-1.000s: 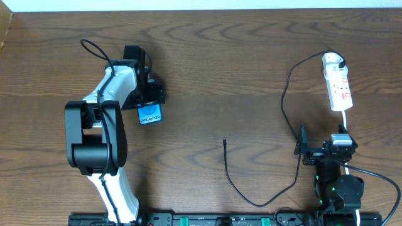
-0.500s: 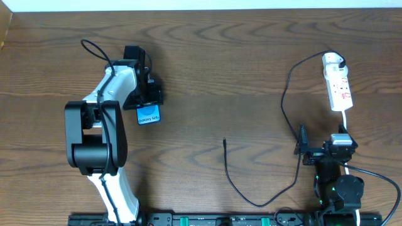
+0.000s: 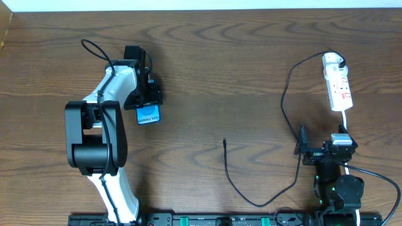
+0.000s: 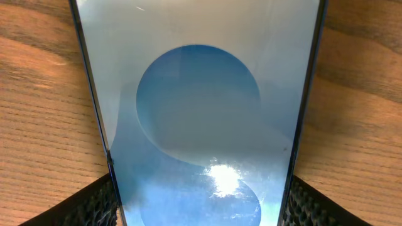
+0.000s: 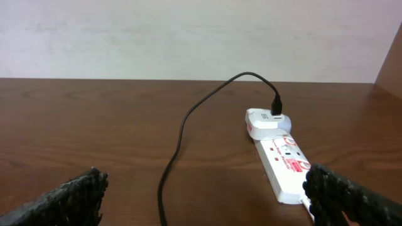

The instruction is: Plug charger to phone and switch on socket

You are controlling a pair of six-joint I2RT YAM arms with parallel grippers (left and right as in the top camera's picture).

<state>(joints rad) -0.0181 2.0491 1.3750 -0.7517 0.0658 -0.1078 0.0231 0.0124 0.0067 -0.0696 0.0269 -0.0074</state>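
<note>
The phone [image 3: 149,115] lies flat at the left of the table, blue screen up. My left gripper [image 3: 146,99] is over its far end, and in the left wrist view both fingers press the phone's [image 4: 201,94] long edges. The charger's black plug tip [image 3: 225,140] lies loose mid-table. Its cable [image 3: 284,94] loops to the white adapter [image 3: 333,61] plugged into the socket strip [image 3: 340,90] at the far right. My right gripper [image 3: 321,149] is open and empty just short of the strip [image 5: 286,166], with the cable [image 5: 179,135] between its fingers' line of sight.
The strip's thick white cord [image 3: 345,122] runs back toward the right arm's base. The cable's low loop [image 3: 254,202] lies near the front edge. A pale wall stands behind the table's far edge [image 5: 188,78].
The phone has shifted very slightly left. The right arm, cable and strip have not moved.
</note>
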